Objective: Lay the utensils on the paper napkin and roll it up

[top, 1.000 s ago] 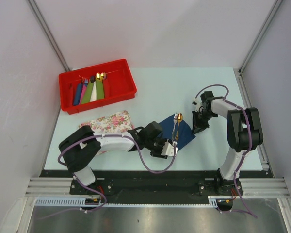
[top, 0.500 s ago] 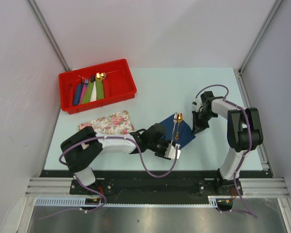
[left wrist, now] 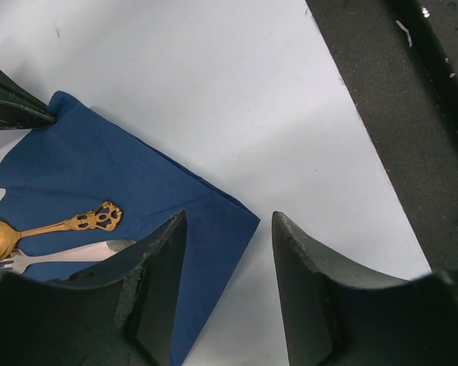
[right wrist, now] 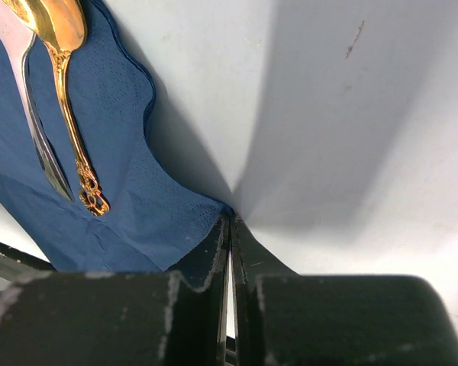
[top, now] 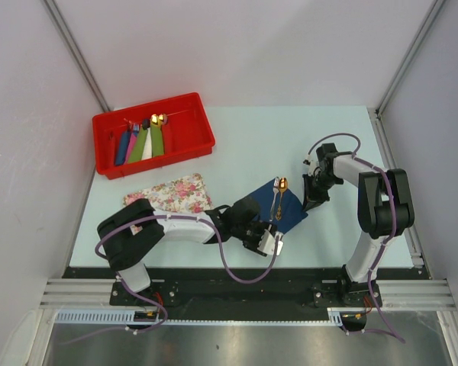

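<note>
The navy paper napkin (top: pixel 284 212) lies flat as a diamond at the table's centre right. The gold spoon (top: pixel 282 185) and the silvery fork (top: pixel 275 200) lie side by side on it. In the left wrist view the napkin (left wrist: pixel 137 179), the spoon's handle (left wrist: pixel 72 223) and the fork's handle (left wrist: pixel 76 252) show. My left gripper (left wrist: pixel 227 229) is open, its jaws astride the napkin's near corner; in the top view it (top: pixel 272 239) is low at that corner. My right gripper (right wrist: pixel 230 219) is shut on the napkin's right corner (right wrist: pixel 191 210); in the top view it (top: pixel 311 201) is at that corner.
A red bin (top: pixel 191 145) with several coloured rolls (top: pixel 141 142) stands at the back left. A pink-flowered tray (top: pixel 172 192) lies just beyond my left arm. The table's dark front edge (left wrist: pixel 397 114) runs close in front of the left gripper.
My left gripper has slid right and slightly nearer, up to the napkin's near corner. The right arm, napkin and utensils have not moved.
</note>
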